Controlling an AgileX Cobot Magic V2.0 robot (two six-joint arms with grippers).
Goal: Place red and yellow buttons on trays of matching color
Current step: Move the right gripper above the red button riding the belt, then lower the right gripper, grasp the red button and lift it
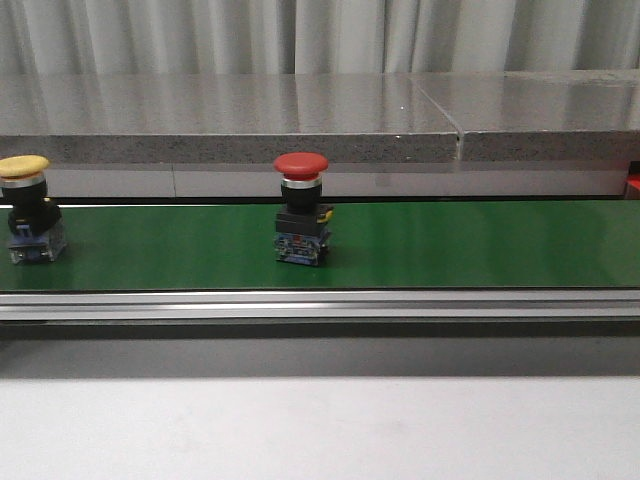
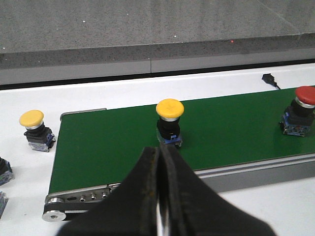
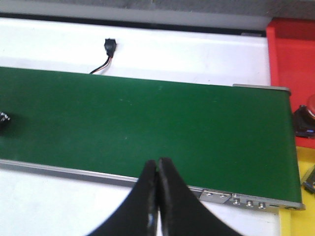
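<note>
You see the red button (image 1: 301, 208) at the centre of the green belt (image 1: 450, 245), the yellow button (image 1: 27, 208) at its left edge. A red tray (image 3: 293, 59) sits upper right. Your left gripper (image 2: 160, 162) and right gripper (image 3: 157, 172) have fingers pressed together, empty.

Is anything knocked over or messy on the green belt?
Nothing stands out. The yellow mushroom-cap button and the red mushroom-cap button both stand upright on the green conveyor belt. Another yellow-capped button stands on the white table past the belt's end. Both grippers, left and right, are shut and empty.
</note>
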